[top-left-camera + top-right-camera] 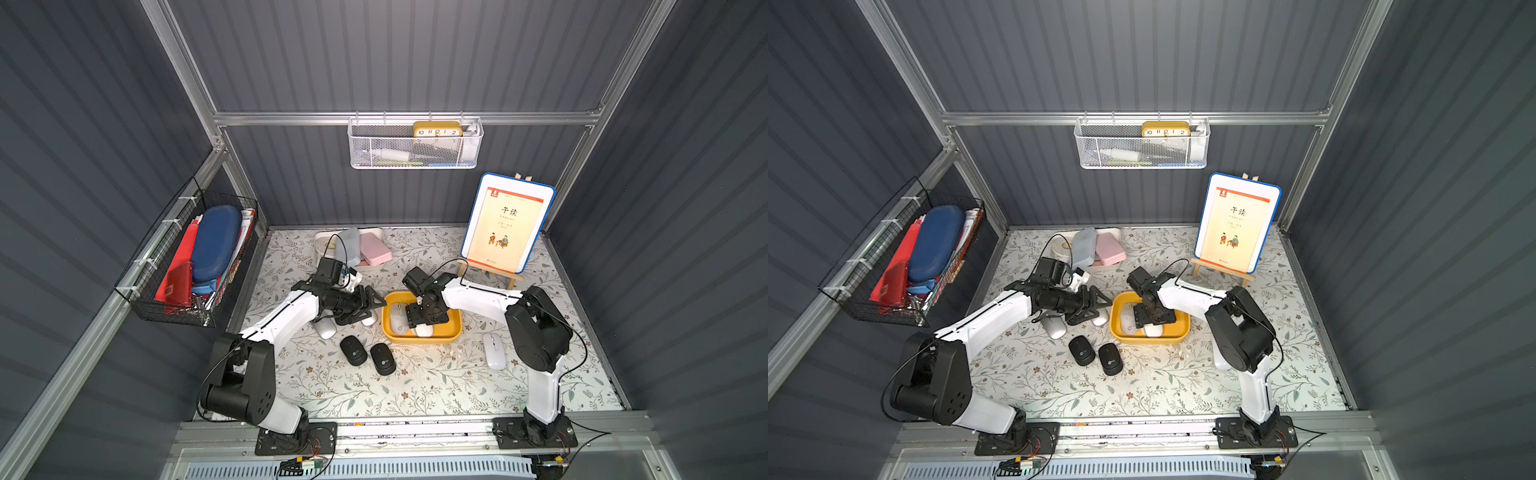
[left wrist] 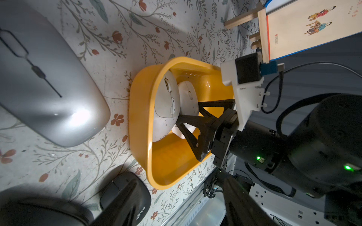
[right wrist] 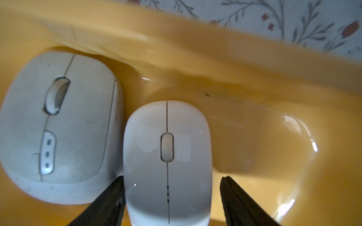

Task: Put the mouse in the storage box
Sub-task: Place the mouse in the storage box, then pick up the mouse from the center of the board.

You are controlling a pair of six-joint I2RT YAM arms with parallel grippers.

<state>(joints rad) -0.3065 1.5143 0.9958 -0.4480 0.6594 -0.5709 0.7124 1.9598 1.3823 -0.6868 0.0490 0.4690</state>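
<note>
- Dark grey ribbed walls on a silver frame enclose a tabletop (image 1: 415, 390) covered in a floral cloth, seen from above in both top views.
- On the left wall hangs a black wire basket (image 1: 139, 309), packed with a blue oval case (image 1: 214, 241) and red folders (image 1: 178, 282).
- On the back wall hangs a white mesh basket (image 1: 415, 160). It holds a yellow clock (image 1: 437, 128) and pale items too small to name.
- At the back of the table, a white tray (image 1: 321, 243) holds a grey case (image 1: 349, 245) and a pink case (image 1: 376, 249).
- Mid-table sits the storage box (image 1: 420, 338), a shallow yellow tub. It holds two mice: a larger off-white mouse (image 3: 58, 127) toward its left end, and the small white mouse (image 3: 167, 156) just beside it.
- Loose on the cloth lie a silver mouse (image 1: 326, 330), two black mice (image 1: 353, 351) and a slim white mouse (image 1: 493, 351).
- The right gripper (image 3: 172, 178) reaches down into the box with its jaws spread. The small white mouse lies on the box floor between the two fingers. One finger sits close against its side and the other stands clear, so nothing is pinched.
- The left gripper (image 1: 368, 311) hangs just outside the box's left end, its jaws apart with nothing between them.
</note>
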